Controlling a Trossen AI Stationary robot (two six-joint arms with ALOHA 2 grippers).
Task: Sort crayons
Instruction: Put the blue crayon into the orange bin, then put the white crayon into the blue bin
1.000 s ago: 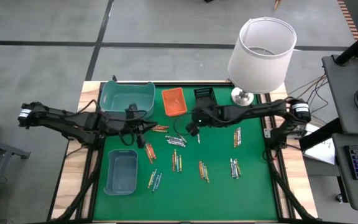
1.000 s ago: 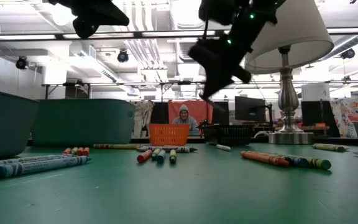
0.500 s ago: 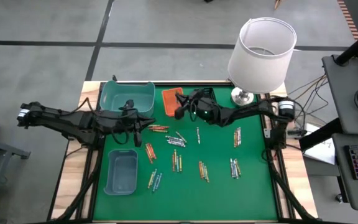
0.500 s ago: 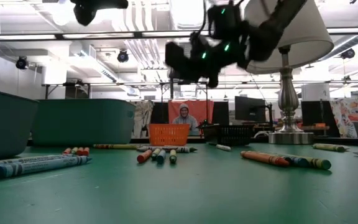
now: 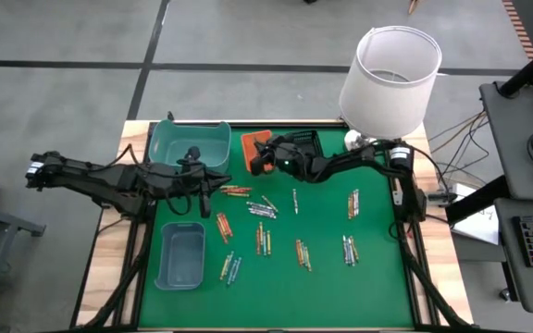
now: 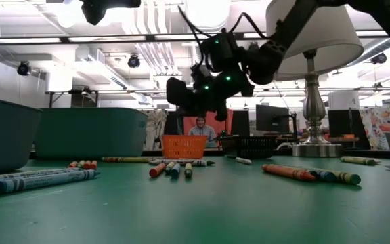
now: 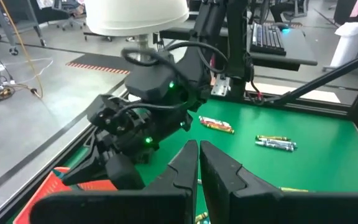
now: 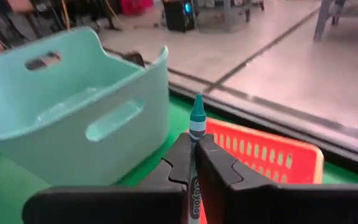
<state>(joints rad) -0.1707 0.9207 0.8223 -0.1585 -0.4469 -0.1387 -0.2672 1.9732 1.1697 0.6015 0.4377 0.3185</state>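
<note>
My right gripper [image 5: 255, 163] hangs over the orange tray [image 5: 258, 146] at the table's far side, shut on a blue-green crayon [image 8: 196, 121]. That crayon's pointed tip sticks out past the fingertips, above the tray [image 8: 272, 158] and toward the far teal bin [image 8: 73, 118]. My left gripper [image 5: 214, 190] is shut with nothing in it [image 7: 199, 152], raised beside the far teal bin [image 5: 189, 145]. Several groups of crayons lie flat on the green mat, for instance crayons [image 5: 262, 209] and crayons [image 6: 175, 168]. My right gripper pinches the blue-green crayon between its two fingers by its wrapped shaft [image 8: 194, 149]. The crayon lies along the fingers, its tip end free beyond them. The fingers reach nearly level from the table's right side. The crayon is lifted clear, above the orange tray.
A black tray [image 5: 304, 141] stands right of the orange one. A second teal bin [image 5: 180, 254] sits near the left front. A lamp with a white shade [image 5: 391, 79] stands at the far right corner. A person [image 6: 200, 129] sits beyond the table.
My right gripper has travelled from the middle of the mat toward the far left, to a place over the orange tray. It has tipped from slanting down to nearly level. It has stayed shut.
</note>
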